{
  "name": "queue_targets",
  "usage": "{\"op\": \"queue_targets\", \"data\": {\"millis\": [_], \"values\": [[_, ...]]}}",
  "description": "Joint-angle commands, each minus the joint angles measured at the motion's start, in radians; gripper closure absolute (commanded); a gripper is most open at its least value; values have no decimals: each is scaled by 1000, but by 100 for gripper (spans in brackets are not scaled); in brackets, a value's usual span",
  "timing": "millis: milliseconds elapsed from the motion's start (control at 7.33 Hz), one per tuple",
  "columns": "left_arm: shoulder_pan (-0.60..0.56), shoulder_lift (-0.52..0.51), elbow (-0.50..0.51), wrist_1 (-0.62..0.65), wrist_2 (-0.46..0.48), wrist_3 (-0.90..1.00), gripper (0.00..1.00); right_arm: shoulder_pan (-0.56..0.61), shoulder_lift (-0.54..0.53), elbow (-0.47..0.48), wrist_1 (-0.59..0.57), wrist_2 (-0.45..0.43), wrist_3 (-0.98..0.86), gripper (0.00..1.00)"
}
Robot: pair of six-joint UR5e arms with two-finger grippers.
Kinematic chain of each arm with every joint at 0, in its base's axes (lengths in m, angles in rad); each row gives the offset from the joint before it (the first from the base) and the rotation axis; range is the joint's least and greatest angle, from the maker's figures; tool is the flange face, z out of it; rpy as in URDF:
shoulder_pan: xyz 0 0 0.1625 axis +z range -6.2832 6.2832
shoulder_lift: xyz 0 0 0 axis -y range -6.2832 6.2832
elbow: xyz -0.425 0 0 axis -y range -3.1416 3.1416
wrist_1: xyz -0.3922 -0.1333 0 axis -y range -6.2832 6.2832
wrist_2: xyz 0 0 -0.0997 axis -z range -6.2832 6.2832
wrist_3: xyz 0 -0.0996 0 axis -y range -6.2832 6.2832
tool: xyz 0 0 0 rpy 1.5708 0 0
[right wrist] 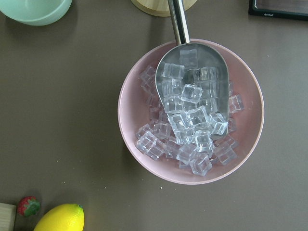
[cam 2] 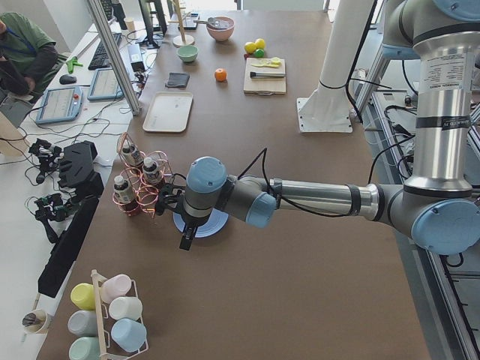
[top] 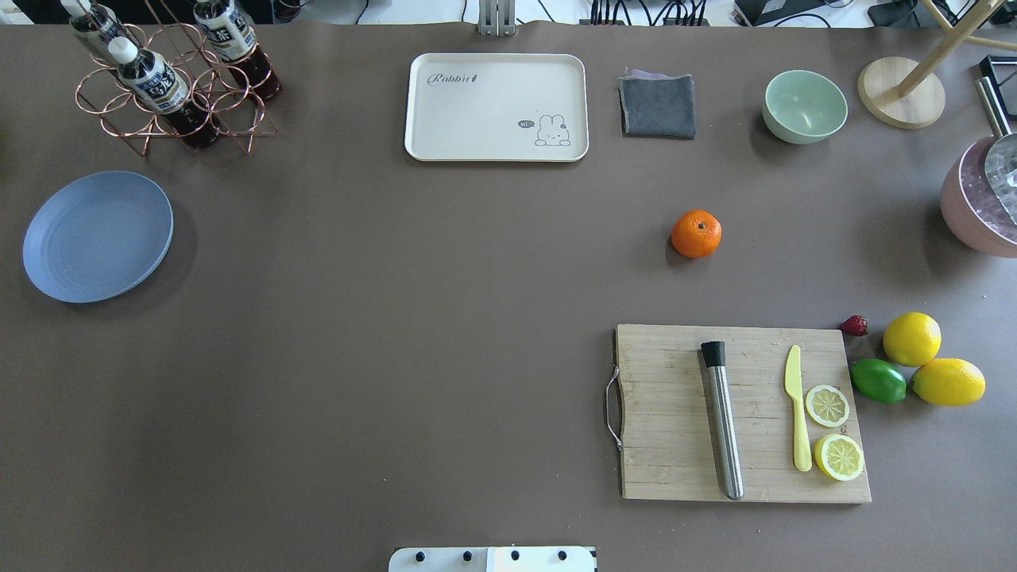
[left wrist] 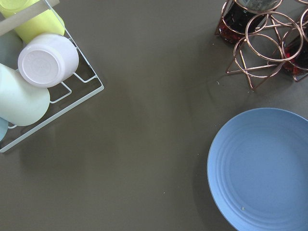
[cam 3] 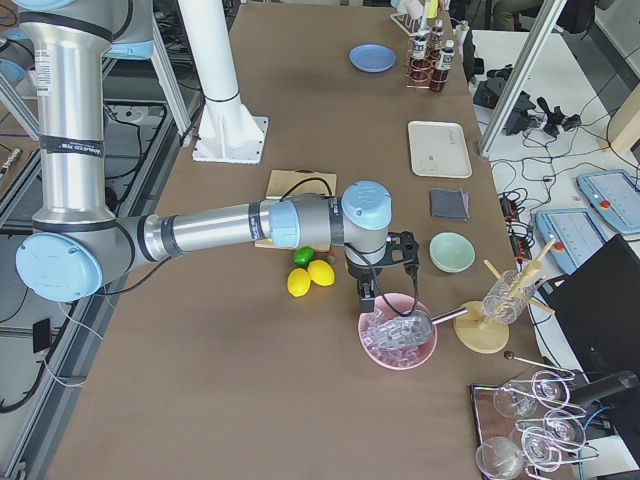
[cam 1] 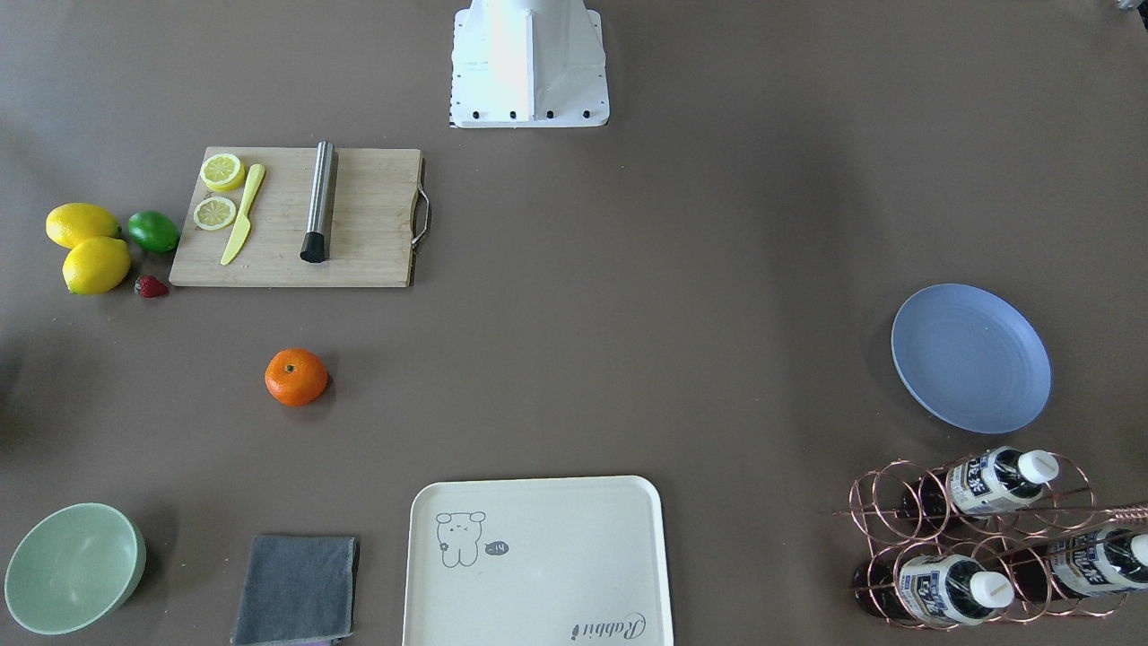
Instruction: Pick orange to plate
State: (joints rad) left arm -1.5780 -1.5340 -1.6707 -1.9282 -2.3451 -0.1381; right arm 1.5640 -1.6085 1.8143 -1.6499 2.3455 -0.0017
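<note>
Sitting on the brown table (top: 397, 318), the small round bright-orange fruit (top: 696, 233) is lying well apart from the shallow, round periwinkle-blue plate (top: 98, 236). The left gripper (cam 2: 185, 241) is hanging by that plate and the right gripper (cam 3: 366, 298) over a pink bowl of ice (right wrist: 129, 113); I cannot tell whether either is clenched or released.

Overhead and front-facing views opposed, both steeply above the orange (cam 1: 296, 377).

Matt brown table (top: 397, 318), grained wooden cutting board (top: 667, 445), brushed-metal rod (top: 725, 429) — orange (top: 696, 233) glossy, finely pitted.
</note>
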Motion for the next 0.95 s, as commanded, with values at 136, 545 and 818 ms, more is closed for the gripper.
{"op": "queue_targets", "data": {"millis": [136, 545, 818], "values": [[-7, 0, -3, 1, 0, 0, 2, 2, -16, -24, 1, -5, 2, 0], [-8, -1, -7, 0, -2, 0, 2, 2, -27, -24, 1, 4, -4, 0], [-7, 0, -7, 0, 0, 0, 2, 2, -34, -26, 2, -3, 3, 0]]}}
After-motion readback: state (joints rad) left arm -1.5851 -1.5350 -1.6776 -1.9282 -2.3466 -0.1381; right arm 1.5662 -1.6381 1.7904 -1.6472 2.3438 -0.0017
